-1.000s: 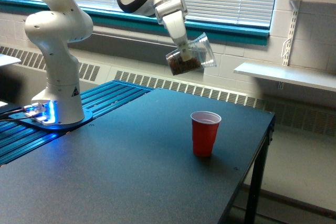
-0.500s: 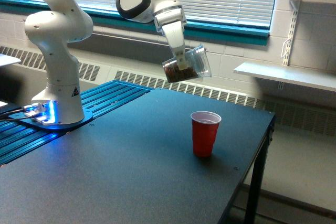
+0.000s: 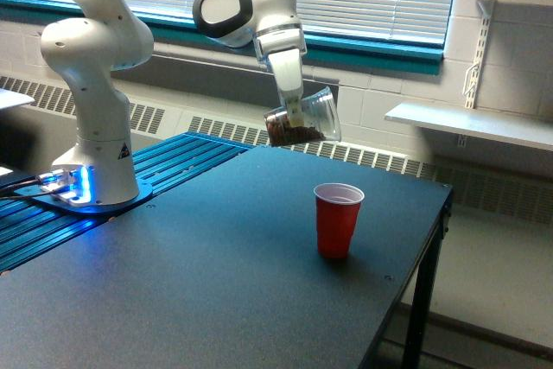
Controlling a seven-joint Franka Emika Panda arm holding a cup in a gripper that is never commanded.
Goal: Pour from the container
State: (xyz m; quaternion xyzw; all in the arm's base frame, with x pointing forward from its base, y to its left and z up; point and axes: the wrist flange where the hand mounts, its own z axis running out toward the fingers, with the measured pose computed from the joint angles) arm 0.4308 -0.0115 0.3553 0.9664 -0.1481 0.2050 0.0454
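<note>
Granules, brown, are lying in the clear cup (image 3: 303, 119), which is being gripped tilted by the closed hand (image 3: 295, 111). It is being held above the table (image 3: 173, 283), left of the red cup (image 3: 337, 219) in the exterior view.

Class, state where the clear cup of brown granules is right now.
In the exterior view, the clear cup hangs tilted in the gripper, above the black table, up and toward the view's left of the red cup.
</note>
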